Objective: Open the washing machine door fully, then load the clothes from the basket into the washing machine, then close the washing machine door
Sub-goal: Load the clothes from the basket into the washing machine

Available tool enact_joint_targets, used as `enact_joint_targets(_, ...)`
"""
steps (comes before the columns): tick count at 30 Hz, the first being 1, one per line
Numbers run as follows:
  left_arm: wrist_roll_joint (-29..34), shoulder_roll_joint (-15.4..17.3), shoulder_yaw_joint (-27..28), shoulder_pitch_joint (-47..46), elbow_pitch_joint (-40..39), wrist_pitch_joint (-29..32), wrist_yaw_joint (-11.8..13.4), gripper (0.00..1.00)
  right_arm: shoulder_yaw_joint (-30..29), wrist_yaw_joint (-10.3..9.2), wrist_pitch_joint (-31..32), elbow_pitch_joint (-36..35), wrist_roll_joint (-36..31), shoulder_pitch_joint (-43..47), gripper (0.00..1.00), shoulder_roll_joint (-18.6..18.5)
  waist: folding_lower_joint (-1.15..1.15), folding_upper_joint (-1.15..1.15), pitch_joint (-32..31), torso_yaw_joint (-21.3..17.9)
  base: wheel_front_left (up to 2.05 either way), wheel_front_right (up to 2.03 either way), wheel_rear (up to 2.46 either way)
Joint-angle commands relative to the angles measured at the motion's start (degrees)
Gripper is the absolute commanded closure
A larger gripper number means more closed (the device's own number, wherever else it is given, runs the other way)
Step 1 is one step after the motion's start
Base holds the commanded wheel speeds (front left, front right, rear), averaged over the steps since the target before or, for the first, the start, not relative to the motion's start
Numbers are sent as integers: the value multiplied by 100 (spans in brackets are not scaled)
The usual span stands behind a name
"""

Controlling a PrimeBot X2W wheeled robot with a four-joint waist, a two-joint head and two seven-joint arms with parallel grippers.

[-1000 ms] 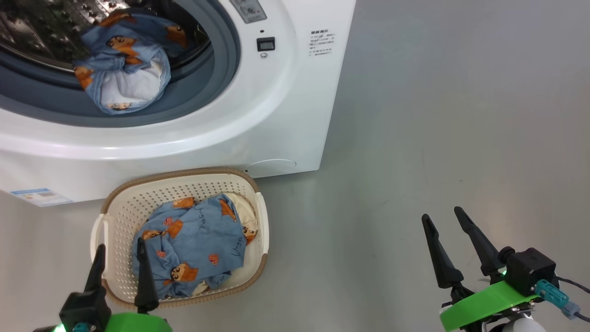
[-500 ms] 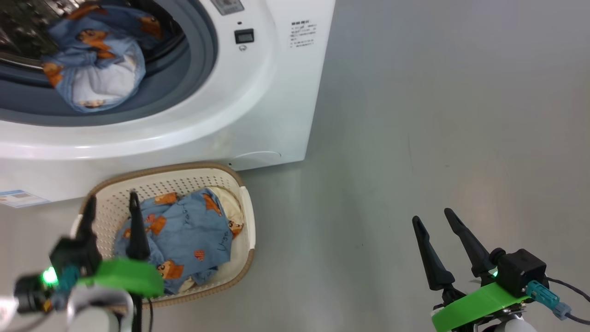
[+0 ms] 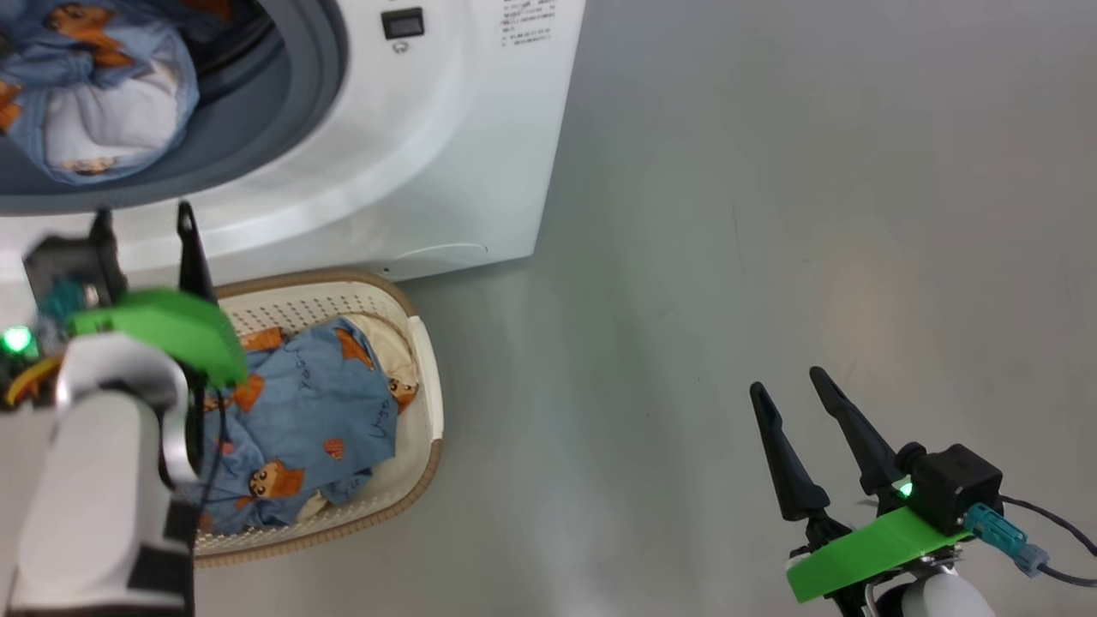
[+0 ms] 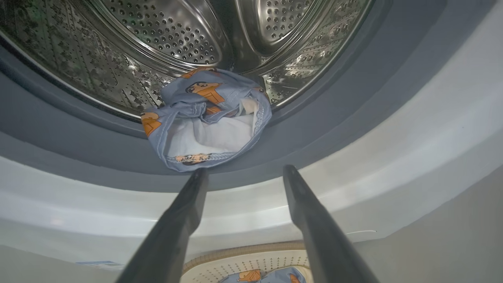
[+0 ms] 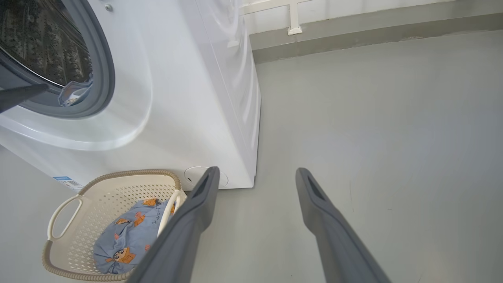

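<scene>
left gripper (image 3: 141, 214): raised in front of the washing machine (image 3: 446, 154), above the far end of the basket (image 3: 424, 377) in head view. Jaws spread wide, nothing between them.
left wrist view: left gripper (image 4: 245, 171) points up at the lower edge of the drum mouth, both fingers clear of cloth along their length.
garment at the drum mouth (image 4: 208, 122): light blue bear print, cream-white inside showing, bunched. It lies across the lip of the steel drum (image 4: 169, 23) and spills onto the grey door seal (image 4: 334, 98). The left fingertip lines up with its lower hem; can't tell if it touches.
washing machine: white front-loader, drum mouth uncovered, small dark door-latch slot on the front, blue label (image 5: 65, 181) low on the panel.
basket: cream-white, perforated, brown rim, on the floor (image 3: 771, 214) just in front of the machine's base, upright.
clothes in the basket (image 3: 317, 411): blue bear-print garment in a heap, some cream cloth at the far right corner. The pale left forearm (image 3: 94, 497) covers the near-left part in head view.
right gripper (image 3: 788, 381): low right in head view, over bare floor, well apart from basket and machine. Jaws spread wide, empty.
right wrist view: right gripper (image 5: 257, 171) frames grey floor, basket at lower left, machine's side behind it.
</scene>
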Motion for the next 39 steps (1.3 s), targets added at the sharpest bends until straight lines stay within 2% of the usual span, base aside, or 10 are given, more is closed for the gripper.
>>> enact_joint_targets(1,84,250,145,-403,75,102,52,0,161,9,-27,-111,28,-64,0,-15,0,0,144,-59,0,0,0)
enact_joint_targets(11,233,394,71,-1706,1380,476,266,0,226,9,-27,-96,27,-127,0,-69,0,0,350,-108,0,0,0)
enact_joint_targets(18,279,465,18,-2418,2276,456,373,0,276,9,-27,-104,33,-93,0,-92,0,0,384,-134,0,0,0)
enact_joint_targets(28,416,471,-230,-3123,3331,717,434,0,280,9,-27,-92,38,-17,0,-156,0,0,386,-115,0,0,0)
enact_joint_targets(39,426,525,-370,-3579,4134,870,467,0,322,9,-27,-99,49,128,0,-212,0,0,349,-163,0,0,0)
